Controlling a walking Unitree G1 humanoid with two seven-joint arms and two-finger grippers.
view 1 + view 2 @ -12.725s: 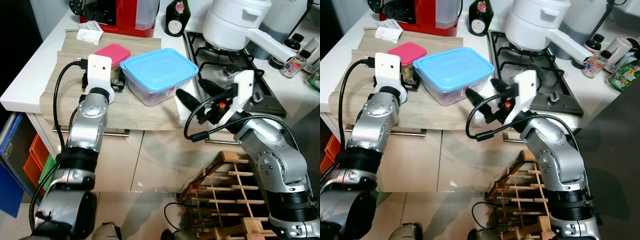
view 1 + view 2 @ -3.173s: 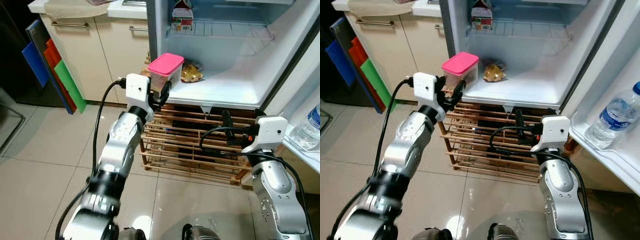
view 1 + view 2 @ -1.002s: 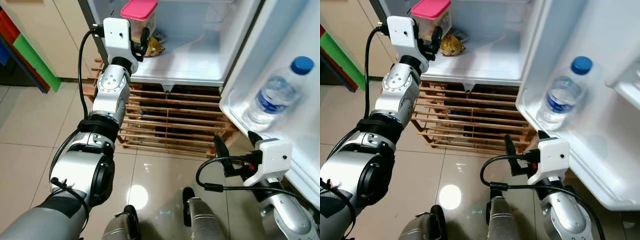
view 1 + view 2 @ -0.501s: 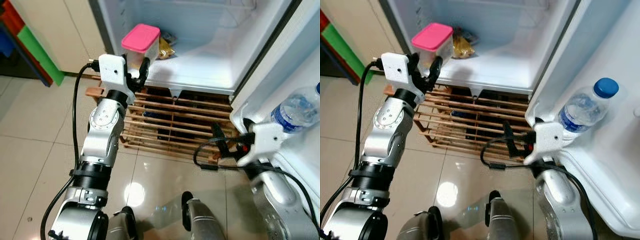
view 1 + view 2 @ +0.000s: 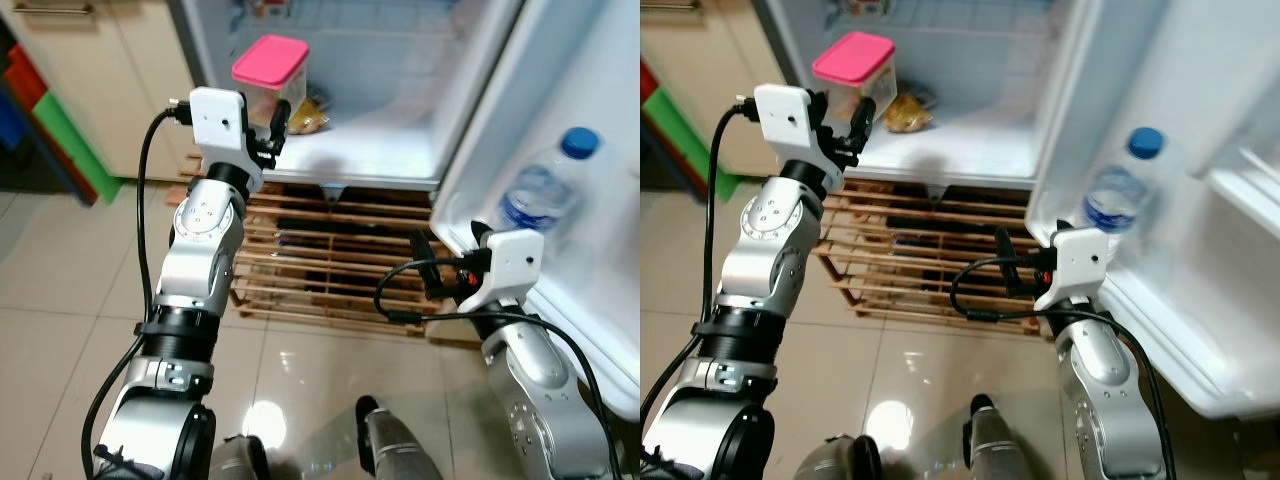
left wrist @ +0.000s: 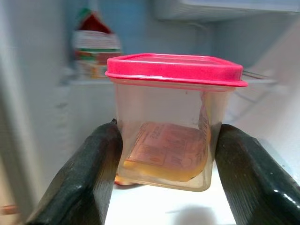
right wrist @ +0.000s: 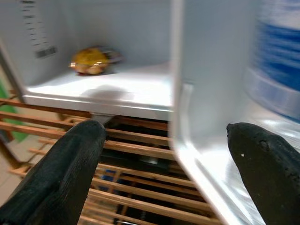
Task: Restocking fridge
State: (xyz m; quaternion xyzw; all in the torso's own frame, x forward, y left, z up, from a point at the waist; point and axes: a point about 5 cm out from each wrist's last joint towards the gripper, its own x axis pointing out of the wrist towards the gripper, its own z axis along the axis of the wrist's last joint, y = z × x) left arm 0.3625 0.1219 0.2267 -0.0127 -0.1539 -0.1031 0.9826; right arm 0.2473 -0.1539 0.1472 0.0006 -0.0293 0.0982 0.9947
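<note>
In the left eye view the fridge (image 5: 400, 150) stands open, and the left gripper (image 5: 268, 118) is raised at the front left of its bottom shelf, its black fingers pressed on either side of a clear tub (image 5: 270, 80) with a pink lid. The tub is held above the shelf's front edge, with a yellow packet (image 5: 312, 118) lying on the shelf just behind it. Below the fridge stands a wooden rack (image 5: 320, 265) on the tiled floor. To the right of the fridge body is its open door, with a water bottle (image 5: 540, 195) upright in the door shelf. The right gripper (image 5: 425, 262) hangs low in front of the rack, just beside the door's lower corner. The right eye view gives the same scene, the bottle's blue cap standing clear against the white door. In the left wrist view the two fingers (image 6: 89, 178) touch the tub's side walls, so the jaws are closed on it at the tub's full width; a folded orange-brown packet shows inside it, and a carton (image 6: 96, 54) sits on a higher fridge shelf behind. In the right wrist view the fingers (image 7: 70, 159) are spread wide with nothing between them, pointing at the fridge's lower edge, the rack beneath it and the door's edge.
</note>
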